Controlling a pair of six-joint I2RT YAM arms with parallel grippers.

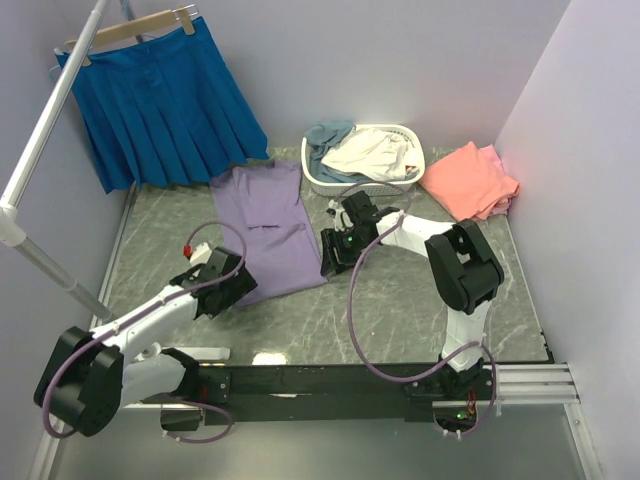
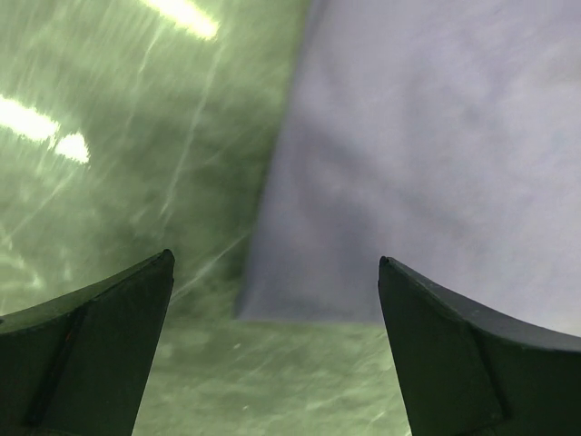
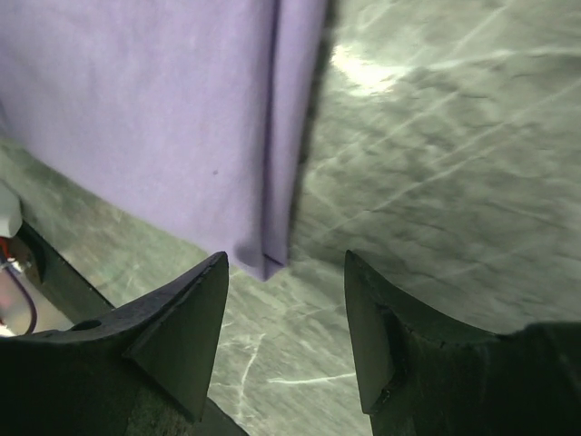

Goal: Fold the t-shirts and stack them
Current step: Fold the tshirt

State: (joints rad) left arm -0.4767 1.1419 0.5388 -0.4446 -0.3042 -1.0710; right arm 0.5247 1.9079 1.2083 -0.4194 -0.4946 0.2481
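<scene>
A lavender-purple t-shirt [image 1: 270, 225] lies on the green marble table [image 1: 400, 310], folded into a long strip. My left gripper [image 1: 243, 290] is at the strip's near left corner, open wide with nothing between its fingers; in the left wrist view the cloth [image 2: 436, 154] ends just ahead of the left gripper [image 2: 275, 263]. My right gripper [image 1: 328, 264] is low at the near right corner, open and empty, and that corner of the shirt [image 3: 263, 259] sits just beyond the right gripper [image 3: 286, 259]. Coral-pink t-shirts [image 1: 470, 180] are piled at the back right.
A white lattice basket [image 1: 320, 181] at the back holds a cream-white tee [image 1: 375, 150] and a grey-blue one [image 1: 325, 138]. A bright blue pleated skirt [image 1: 160, 105] hangs on a wooden hanger at the back left, beside a slanted white pole [image 1: 50, 115]. Walls close in left, back and right.
</scene>
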